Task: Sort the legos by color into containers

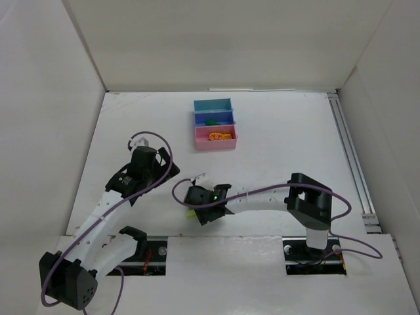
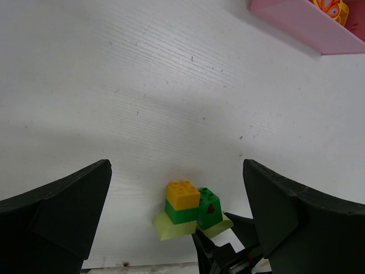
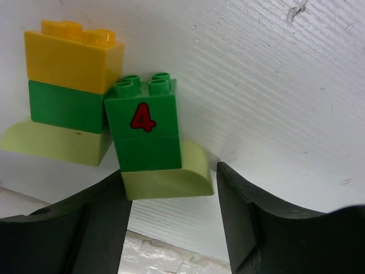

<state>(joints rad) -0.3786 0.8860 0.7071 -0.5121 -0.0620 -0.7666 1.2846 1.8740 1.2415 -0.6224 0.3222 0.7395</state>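
Observation:
Two small lego stacks stand on the white table near its front edge. One is a yellow brick on dark green on a light green base [image 3: 67, 94], also seen in the left wrist view [image 2: 181, 210]. The other is a dark green brick with a red 4 on a light green base [image 3: 149, 137]. My right gripper [image 3: 171, 214] is open, its fingers on either side of that base's near edge; it shows in the top view [image 1: 197, 213]. My left gripper [image 1: 161, 172] is open and empty above the table. The teal [image 1: 212, 103], blue [image 1: 223, 115] and pink [image 1: 216, 144] trays stand at the back.
A green brick [image 1: 212, 122] lies in the blue tray and orange-yellow bricks [image 1: 218, 136] lie in the pink tray [image 2: 296, 23]. White walls enclose the table on three sides. A rail [image 1: 351, 157] runs along the right side.

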